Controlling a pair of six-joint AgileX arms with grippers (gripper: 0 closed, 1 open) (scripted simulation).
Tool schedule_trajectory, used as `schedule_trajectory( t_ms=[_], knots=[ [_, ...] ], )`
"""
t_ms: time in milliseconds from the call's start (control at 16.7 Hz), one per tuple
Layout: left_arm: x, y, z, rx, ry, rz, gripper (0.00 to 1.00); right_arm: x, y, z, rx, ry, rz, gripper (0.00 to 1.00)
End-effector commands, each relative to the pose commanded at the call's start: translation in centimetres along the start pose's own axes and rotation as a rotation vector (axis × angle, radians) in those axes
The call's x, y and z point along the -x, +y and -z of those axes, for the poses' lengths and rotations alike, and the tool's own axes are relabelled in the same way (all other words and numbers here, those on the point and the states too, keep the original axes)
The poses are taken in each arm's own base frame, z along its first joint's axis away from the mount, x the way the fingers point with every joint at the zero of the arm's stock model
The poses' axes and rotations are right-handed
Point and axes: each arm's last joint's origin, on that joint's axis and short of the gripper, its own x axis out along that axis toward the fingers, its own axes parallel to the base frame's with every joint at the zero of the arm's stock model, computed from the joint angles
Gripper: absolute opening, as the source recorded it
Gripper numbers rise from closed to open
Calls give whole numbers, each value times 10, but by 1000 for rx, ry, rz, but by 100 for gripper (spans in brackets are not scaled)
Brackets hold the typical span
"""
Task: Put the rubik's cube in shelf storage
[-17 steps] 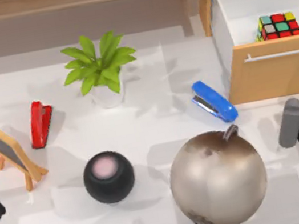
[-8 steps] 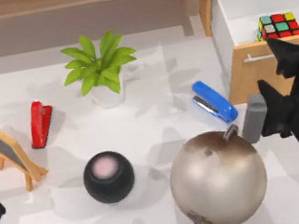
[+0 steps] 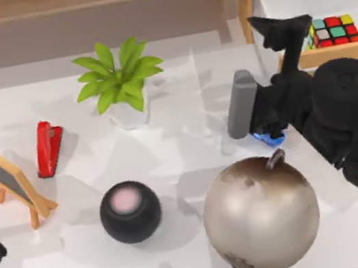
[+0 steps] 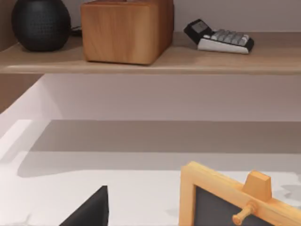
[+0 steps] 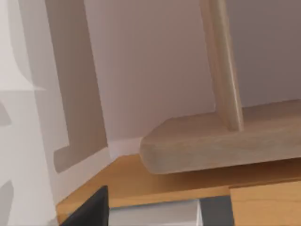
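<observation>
I am reaching my right end effector (image 3: 280,31), finger state unclear, toward the small multicoloured rubik's cube (image 3: 333,31) in the open orange-tan drawer (image 3: 331,55) far right; next I must close around it.

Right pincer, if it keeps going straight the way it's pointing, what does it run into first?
Probably the open drawer: the right pincer points up the top view at its white inside, left of the rubik's cube. Depth is unclear, so it might pass above the rim.
</observation>
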Motion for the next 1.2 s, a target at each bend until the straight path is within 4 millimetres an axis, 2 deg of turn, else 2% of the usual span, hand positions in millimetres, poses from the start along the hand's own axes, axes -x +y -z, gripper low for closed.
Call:
schedule_trajectory(
  t_ms=[360,540,660,780,900,1200],
  knots=[
    [0,0,0,0,0,0,100,-60,-33,-31,-231,29,-255,100],
    [0,0,0,0,0,0,100,-84,-53,-42,-388,123,-444,100],
    [0,0,0,0,0,0,100,-96,-70,-41,-507,234,-572,100],
    [0,0,0,0,0,0,100,-105,-89,-31,-639,387,-680,100],
    [0,0,0,0,0,0,100,-113,-110,-13,-782,565,-751,100],
    [0,0,0,0,0,0,100,-122,-158,62,-1151,1017,-753,100]
  ],
)
